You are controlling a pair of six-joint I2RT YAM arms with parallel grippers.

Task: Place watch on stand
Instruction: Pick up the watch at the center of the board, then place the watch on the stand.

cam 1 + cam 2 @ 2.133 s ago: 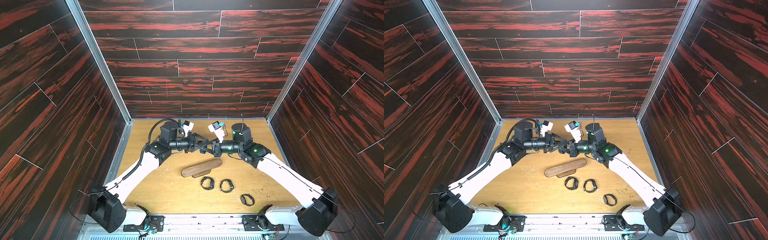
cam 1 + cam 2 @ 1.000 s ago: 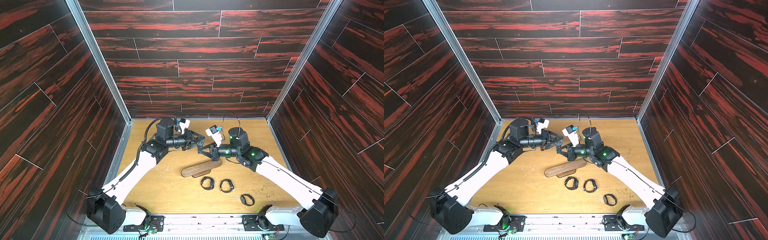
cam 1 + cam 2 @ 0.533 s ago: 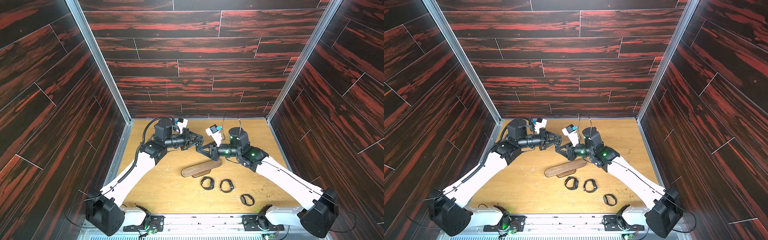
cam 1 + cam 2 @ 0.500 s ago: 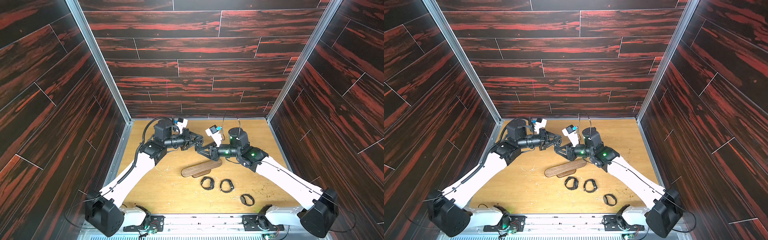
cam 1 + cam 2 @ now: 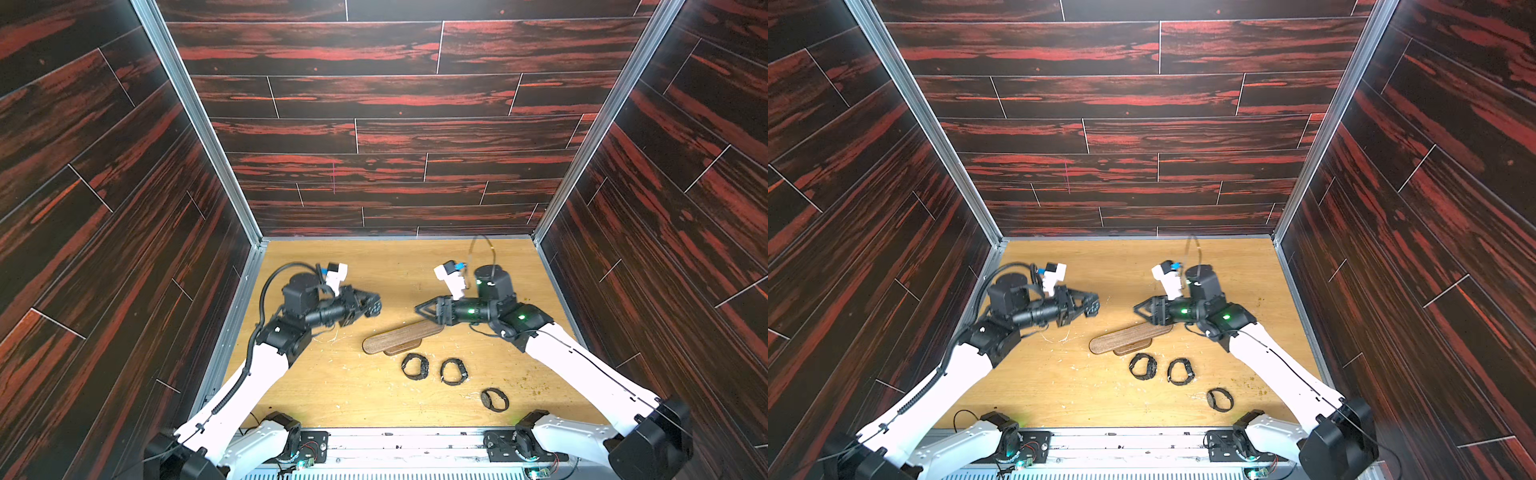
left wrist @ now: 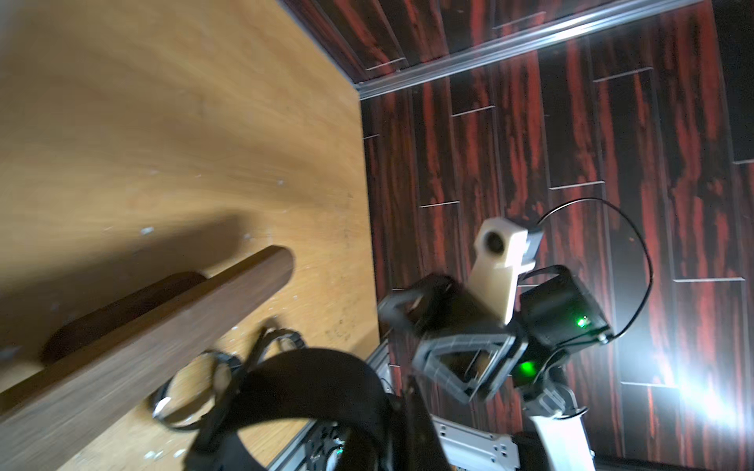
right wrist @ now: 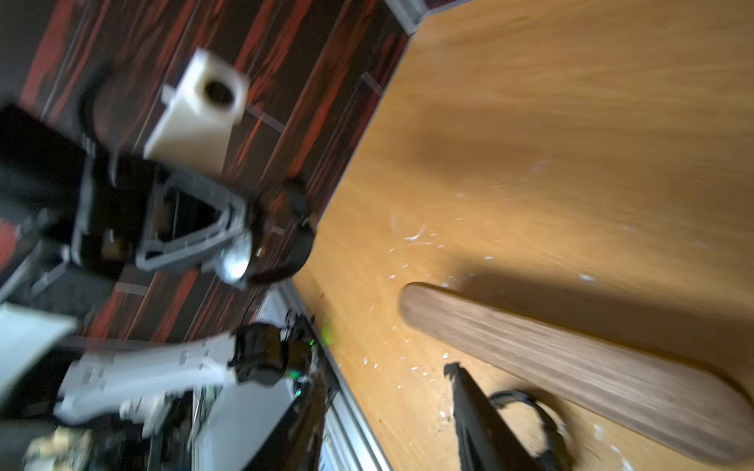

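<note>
Tan flecked tabletop point(image 5: 332, 386) bears stand point(image 5: 401, 337); red-black plank walls point(image 5: 374, 95).

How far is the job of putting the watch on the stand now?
Done: nothing; the stand is bare. In hand: the left hand grips one watch above the table; the right hand is open and empty. Left: slide that watch onto the stand.

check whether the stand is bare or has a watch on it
Bare: in both top views the stand shows only wood; the nearest watch lies on the table beside it.
</note>
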